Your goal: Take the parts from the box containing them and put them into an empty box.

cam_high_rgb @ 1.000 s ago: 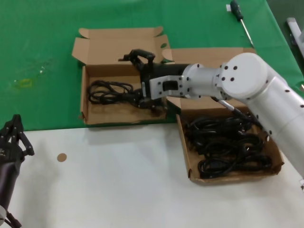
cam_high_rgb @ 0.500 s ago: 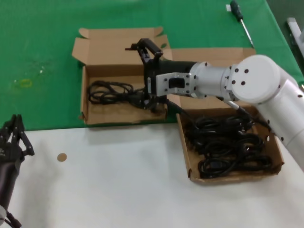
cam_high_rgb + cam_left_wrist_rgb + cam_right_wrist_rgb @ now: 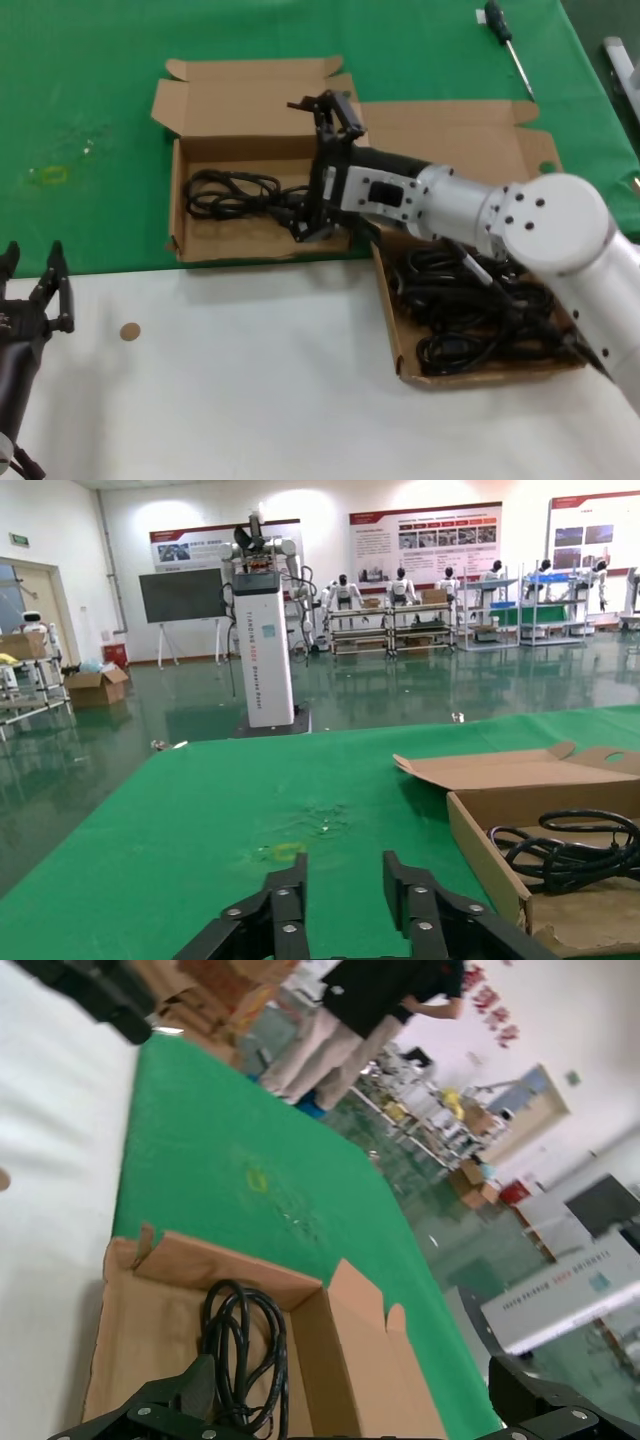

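The smaller cardboard box (image 3: 215, 240) lies at the left on the green cloth with one black coiled cord (image 3: 233, 193) flat inside it. My right gripper (image 3: 320, 165) hovers open over that box's right end, holding nothing; its lower finger is close to the cord's plug end. The right wrist view shows the same cord (image 3: 245, 1345) and box wall (image 3: 330, 1360) between the spread jaws of the right gripper (image 3: 350, 1410). The larger box (image 3: 392, 340) to the right holds several black cords (image 3: 470, 310). My left gripper (image 3: 35, 290) waits open at the near left, also seen in its own view as the left gripper (image 3: 345, 885).
A black-handled screwdriver (image 3: 508, 45) lies on the green cloth at the back right. A small brown disc (image 3: 129, 331) sits on the white table near my left arm. The left wrist view shows the smaller box's side wall (image 3: 485, 850).
My right arm has swung so the gripper sits slightly further right and tilted above the left box. The cord stays lying in the box. The left gripper has opened a little.
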### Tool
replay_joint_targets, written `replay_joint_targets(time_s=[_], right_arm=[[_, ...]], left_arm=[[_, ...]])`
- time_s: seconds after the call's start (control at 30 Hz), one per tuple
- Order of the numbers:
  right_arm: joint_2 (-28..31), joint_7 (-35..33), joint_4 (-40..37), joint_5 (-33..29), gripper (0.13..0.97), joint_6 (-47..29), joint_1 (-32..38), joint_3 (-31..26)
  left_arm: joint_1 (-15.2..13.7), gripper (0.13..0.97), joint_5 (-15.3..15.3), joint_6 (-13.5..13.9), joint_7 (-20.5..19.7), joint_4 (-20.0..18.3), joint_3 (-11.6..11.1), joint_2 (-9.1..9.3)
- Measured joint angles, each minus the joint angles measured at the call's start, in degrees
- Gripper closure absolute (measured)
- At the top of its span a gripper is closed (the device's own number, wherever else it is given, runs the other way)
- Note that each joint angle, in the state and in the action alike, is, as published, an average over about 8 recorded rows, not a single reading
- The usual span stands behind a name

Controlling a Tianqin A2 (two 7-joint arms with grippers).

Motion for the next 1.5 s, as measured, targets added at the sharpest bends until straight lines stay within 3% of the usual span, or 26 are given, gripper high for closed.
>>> replay_joint_targets(time_s=[0.33, 0.6, 0.9, 1.03, 1.3, 1.5], right_arm=[[0.2, 3.2, 4.4, 3.7, 0.129, 5.0, -7.3, 4.1], [0.3, 5.7, 8.0, 6.7, 0.129, 9.1, -13.1, 7.4], [0.4, 8.5, 11.9, 10.1, 0.129, 13.6, -19.6, 11.0], [0.5, 9.8, 13.7, 11.6, 0.129, 15.6, -22.5, 12.7], [0.6, 12.3, 17.2, 14.6, 0.129, 19.7, -28.3, 16.0], [0.7, 14.3, 19.9, 16.8, 0.129, 22.7, -32.8, 18.5]], left_arm=[[0.0, 0.706, 0.0, 0.0, 0.0, 0.0, 0.0, 0.00], [0.0, 0.489, 0.0, 0.0, 0.0, 0.0, 0.0, 0.00], [0.0, 0.297, 0.0, 0.0, 0.0, 0.0, 0.0, 0.00], [0.0, 0.297, 0.0, 0.0, 0.0, 0.0, 0.0, 0.00], [0.0, 0.179, 0.0, 0.0, 0.0, 0.0, 0.0, 0.00], [0.0, 0.150, 0.0, 0.0, 0.0, 0.0, 0.0, 0.00]])
